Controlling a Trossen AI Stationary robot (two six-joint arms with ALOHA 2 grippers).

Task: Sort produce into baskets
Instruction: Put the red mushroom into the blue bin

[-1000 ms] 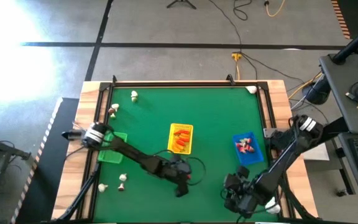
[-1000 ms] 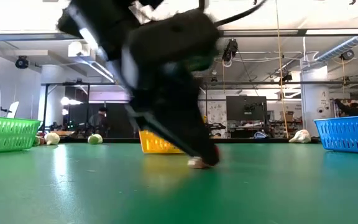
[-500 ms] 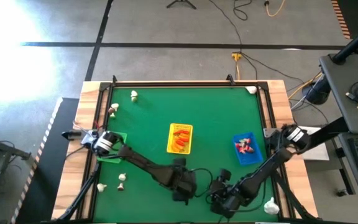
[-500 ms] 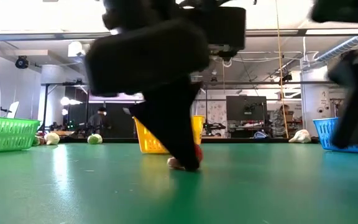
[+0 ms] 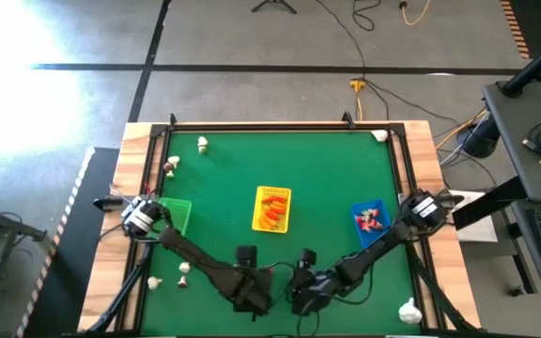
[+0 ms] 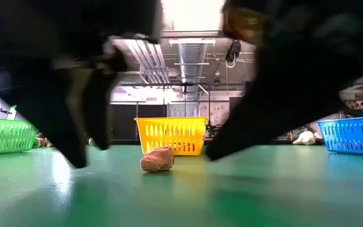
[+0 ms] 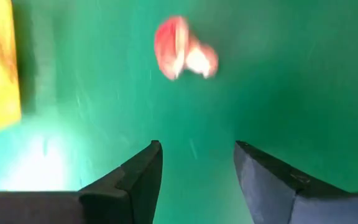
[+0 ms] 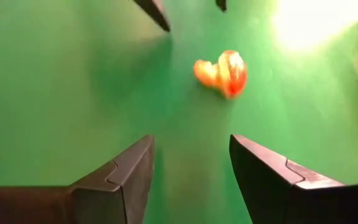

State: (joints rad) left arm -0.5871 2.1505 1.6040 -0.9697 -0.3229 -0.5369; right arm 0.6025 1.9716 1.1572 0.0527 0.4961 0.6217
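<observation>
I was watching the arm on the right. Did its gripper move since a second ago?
Yes. In the high view the right gripper has slid left, away from the blue basket, stopping below the yellow basket.

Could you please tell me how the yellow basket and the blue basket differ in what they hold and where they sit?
The yellow basket sits near the middle of the table and holds orange pieces; the blue basket sits toward the right side and holds red-and-white pieces. In the low view, the yellow basket stands just behind the loose red-and-white piece, while the blue basket shows at the edge. Both are small rectangular trays with perforated sides.
</observation>
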